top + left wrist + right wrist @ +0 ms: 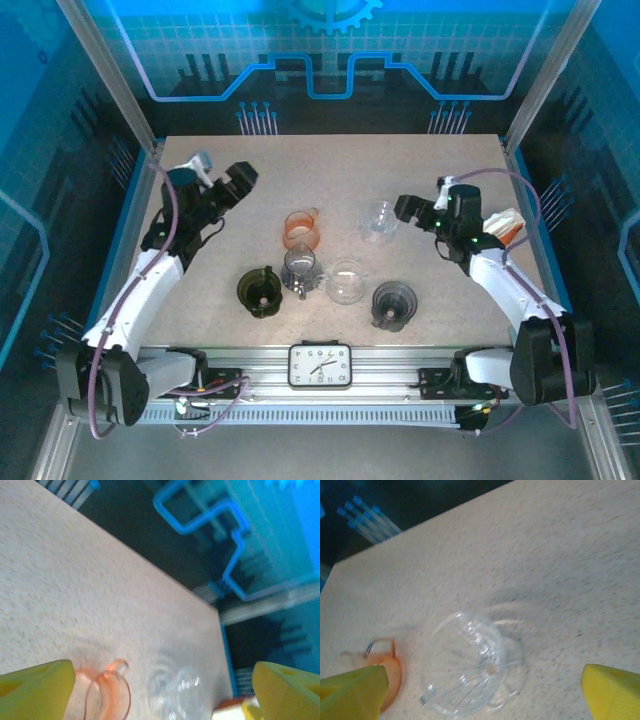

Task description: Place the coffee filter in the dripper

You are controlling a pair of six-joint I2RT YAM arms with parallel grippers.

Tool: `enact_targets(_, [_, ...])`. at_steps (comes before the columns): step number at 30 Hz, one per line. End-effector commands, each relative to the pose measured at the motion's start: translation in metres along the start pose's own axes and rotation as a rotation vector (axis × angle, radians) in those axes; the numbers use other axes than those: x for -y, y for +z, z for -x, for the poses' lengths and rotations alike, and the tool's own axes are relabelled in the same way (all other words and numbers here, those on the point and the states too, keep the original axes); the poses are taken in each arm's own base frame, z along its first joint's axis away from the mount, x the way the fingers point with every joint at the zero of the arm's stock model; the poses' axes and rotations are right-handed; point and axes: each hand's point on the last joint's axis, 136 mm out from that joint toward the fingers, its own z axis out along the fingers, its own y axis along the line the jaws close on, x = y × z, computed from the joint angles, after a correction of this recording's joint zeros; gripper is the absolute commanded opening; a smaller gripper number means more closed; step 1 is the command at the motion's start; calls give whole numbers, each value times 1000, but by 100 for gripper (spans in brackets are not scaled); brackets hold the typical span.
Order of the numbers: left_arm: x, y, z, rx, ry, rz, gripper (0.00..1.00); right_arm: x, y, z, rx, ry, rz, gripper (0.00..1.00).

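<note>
Left claw (162, 685), right claw (485, 685) both apart; orange dripper (394, 675) partly behind a yellow fingertip (350, 690)

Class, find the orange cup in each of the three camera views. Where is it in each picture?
Top view: orange cup just left of centre.
Left wrist: orange cup at the bottom edge, left of middle.
Right wrist: orange cup at bottom left.
Shared landmark: the clear cup beside it.
</note>
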Motion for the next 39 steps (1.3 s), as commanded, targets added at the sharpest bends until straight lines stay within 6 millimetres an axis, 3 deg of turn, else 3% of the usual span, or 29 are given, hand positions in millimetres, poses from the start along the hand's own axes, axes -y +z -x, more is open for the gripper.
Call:
enact_targets(1, [-34, -4, -82, -333, 89, 161, 92, -10, -6, -38, -158, -91, -12, 100])
enact_targets(4, [-45, -6, -116, -442, 135, 215, 92, -27, -9, -57, -224, -157, 16, 100])
enact_targets(7, [-47, -8, -140, -509, 163, 216, 86, -50, -11, -74, -280, -247, 52, 100])
enact_targets(10, [-47, -8, -155, -550, 215, 223, 82, -63, -11, -91, -323, -332, 59, 100])
enact_targets(13, [-50, -5, -165, -592, 285, 262, 78, -80, -13, -90, -319, -387, 78, 100])
enact_targets(20, [-59, 4, -179, -647, 305, 301, 61, -98, -16, -106, -358, -472, 101, 100])
enact_targets(32, [-54, 12, -195, -682, 298, 277, 60, -119, -22, -128, -412, -533, 155, 99])
enact_targets(35, [-53, 13, -194, -684, 296, 271, 60, -109, -17, -134, -437, -586, 77, 98])
enact_targets(39, [-53, 14, -197, -697, 285, 265, 60, -96, -10, -140, -470, -607, 9, 90])
